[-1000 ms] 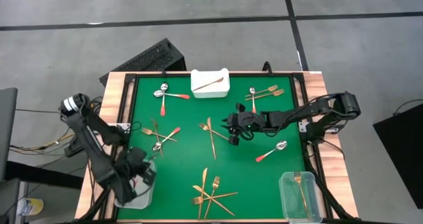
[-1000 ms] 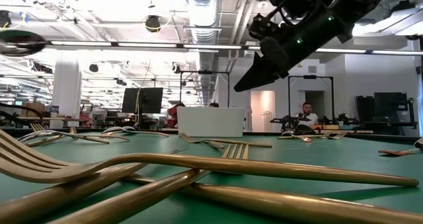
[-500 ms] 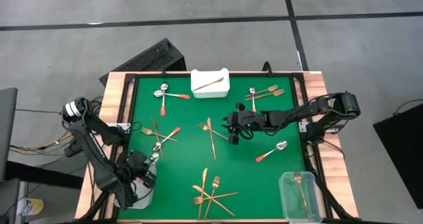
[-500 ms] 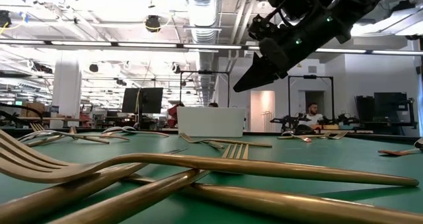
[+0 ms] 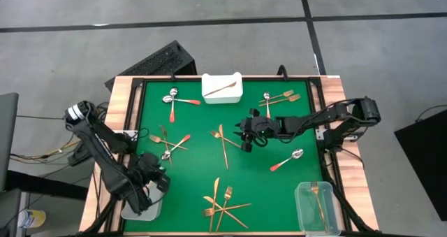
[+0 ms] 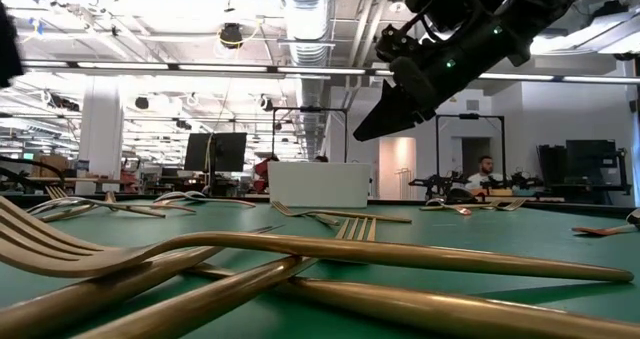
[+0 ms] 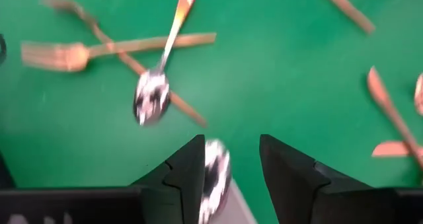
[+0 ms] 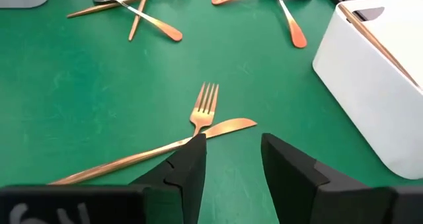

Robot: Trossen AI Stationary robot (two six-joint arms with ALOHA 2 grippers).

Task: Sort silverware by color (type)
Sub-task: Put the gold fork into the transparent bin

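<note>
Above the green mat [image 5: 202, 163], the left gripper [image 5: 155, 182] is hovering by a clear bin [image 5: 143, 207]; the right gripper [image 5: 246, 134] is hanging beside the crossed fork [image 5: 215, 134] and knife [image 5: 223, 145].

Left wrist: fingers [image 7: 188, 174] are standing apart, a spoon [image 7: 213, 178] lying between them.

Right wrist: fingers [image 8: 192, 171] are spread, empty, over that fork near the white tray [image 8: 370, 85].
</note>
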